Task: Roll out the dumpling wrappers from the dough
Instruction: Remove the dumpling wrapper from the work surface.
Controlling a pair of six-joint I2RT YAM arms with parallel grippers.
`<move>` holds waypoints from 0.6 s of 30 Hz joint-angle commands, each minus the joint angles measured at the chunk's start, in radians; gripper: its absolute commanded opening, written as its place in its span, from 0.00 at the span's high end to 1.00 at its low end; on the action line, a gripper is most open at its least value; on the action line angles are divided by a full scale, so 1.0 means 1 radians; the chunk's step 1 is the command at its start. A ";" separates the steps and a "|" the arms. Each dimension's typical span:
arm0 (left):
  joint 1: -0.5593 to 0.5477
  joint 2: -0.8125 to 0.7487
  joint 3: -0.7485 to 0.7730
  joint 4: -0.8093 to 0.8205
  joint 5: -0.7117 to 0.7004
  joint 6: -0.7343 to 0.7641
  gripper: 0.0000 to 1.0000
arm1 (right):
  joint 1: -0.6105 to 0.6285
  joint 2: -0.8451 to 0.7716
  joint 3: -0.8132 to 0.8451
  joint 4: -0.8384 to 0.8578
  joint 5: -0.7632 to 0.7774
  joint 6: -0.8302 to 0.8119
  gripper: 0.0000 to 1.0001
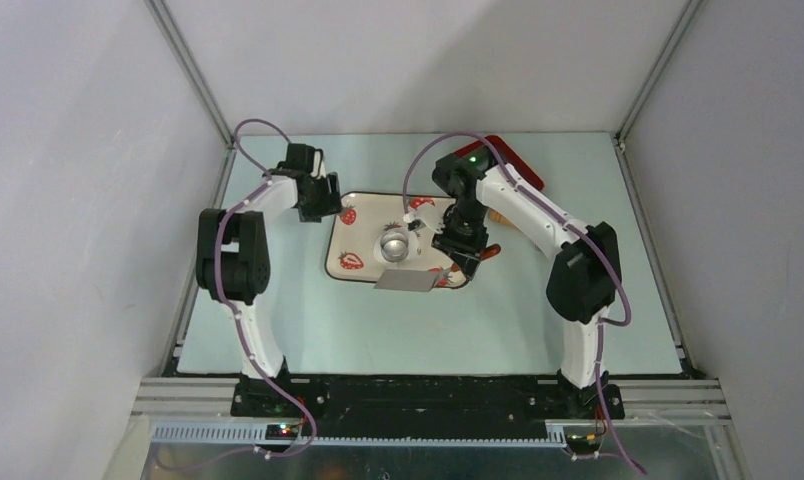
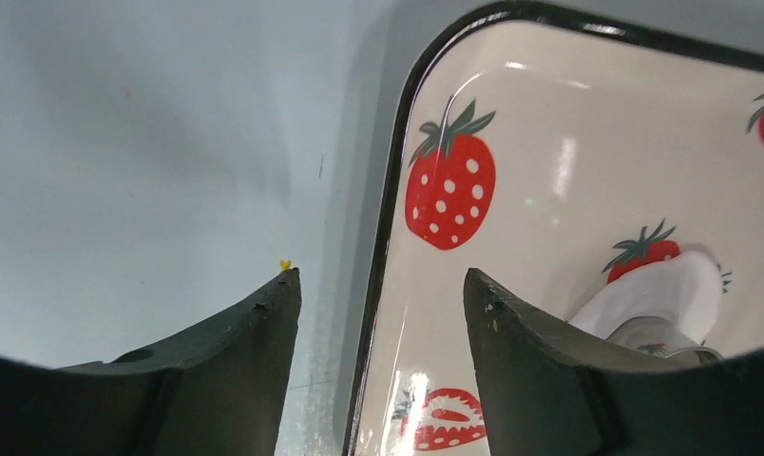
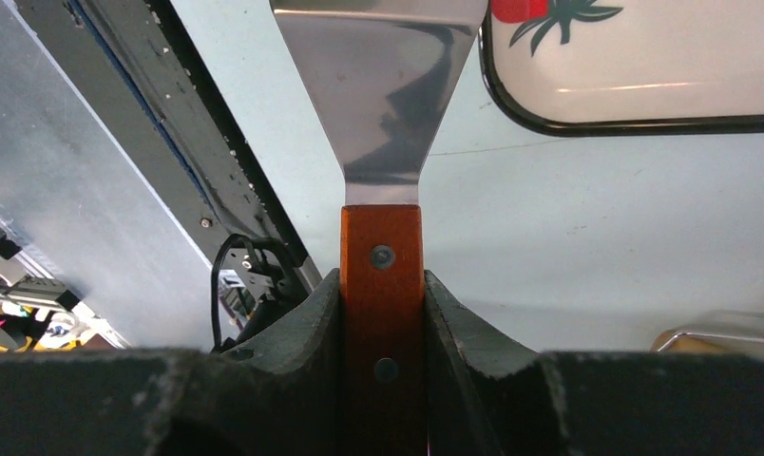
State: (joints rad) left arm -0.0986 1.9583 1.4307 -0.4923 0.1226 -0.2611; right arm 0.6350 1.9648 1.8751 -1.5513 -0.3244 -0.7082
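The left gripper's [image 2: 383, 277] jaws gape empty over the cream strawberry-printed tray's [image 2: 568, 114] rim. The right gripper's [image 3: 381, 277] jaws clamp the wooden-handled steel spatula [image 3: 383, 114]. In the middle of the tray lies a soft white dough piece [image 2: 678, 283], seemingly under a small silvery round cup [image 2: 656, 337]. It likely tears easily, so it is best lifted from beneath its edge.
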 commanded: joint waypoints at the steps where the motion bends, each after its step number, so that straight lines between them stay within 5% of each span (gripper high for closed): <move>1: -0.008 0.023 -0.014 -0.010 0.014 0.014 0.33 | -0.007 -0.091 -0.027 -0.052 -0.036 -0.004 1.00; 18: -0.017 0.052 -0.067 -0.010 0.090 -0.026 0.70 | -0.039 -0.071 -0.091 -0.053 0.004 0.027 1.00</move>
State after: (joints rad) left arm -0.1024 2.0197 1.3968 -0.4908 0.1864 -0.2745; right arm 0.6273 1.9125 1.7794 -1.5585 -0.3267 -0.7021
